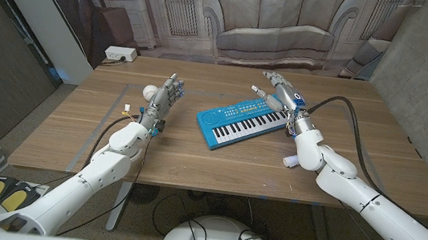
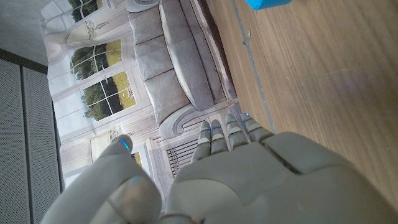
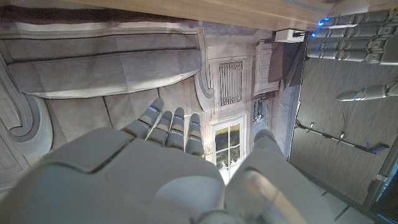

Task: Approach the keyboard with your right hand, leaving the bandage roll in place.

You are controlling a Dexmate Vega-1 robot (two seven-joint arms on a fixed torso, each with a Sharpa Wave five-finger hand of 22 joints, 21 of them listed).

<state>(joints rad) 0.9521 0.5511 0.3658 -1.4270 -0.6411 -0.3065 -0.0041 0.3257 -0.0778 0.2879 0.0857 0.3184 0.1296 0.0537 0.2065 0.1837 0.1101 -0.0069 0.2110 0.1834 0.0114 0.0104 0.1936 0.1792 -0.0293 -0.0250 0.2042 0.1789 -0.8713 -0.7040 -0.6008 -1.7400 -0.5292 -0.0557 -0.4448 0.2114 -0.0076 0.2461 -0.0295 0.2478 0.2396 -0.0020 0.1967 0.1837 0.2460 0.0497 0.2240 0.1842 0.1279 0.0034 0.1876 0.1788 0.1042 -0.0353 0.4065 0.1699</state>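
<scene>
A blue toy keyboard [image 1: 242, 123] with white keys lies slanted at the table's middle; one blue corner [image 2: 267, 3] of it is in the left wrist view. My right hand [image 1: 278, 91] hovers over the keyboard's far right end with its fingers stretched out and apart, holding nothing. The right wrist view has the same hand [image 3: 168, 155] empty. A small white round thing, apparently a ball [image 1: 149, 92], sits on the table just left of my left hand [image 1: 164, 98]. That hand stands with its fingers up and apart, holding nothing, and it is also in its own wrist view [image 2: 249, 180].
A small white object [image 1: 290, 159] lies on the table beside my right forearm. A bit of yellow-and-white marker [image 1: 127, 110] sits near the left wrist. A black cable [image 1: 358, 128] loops over the table's right side. A backdrop with a printed sofa [image 1: 282, 19] hangs behind the table.
</scene>
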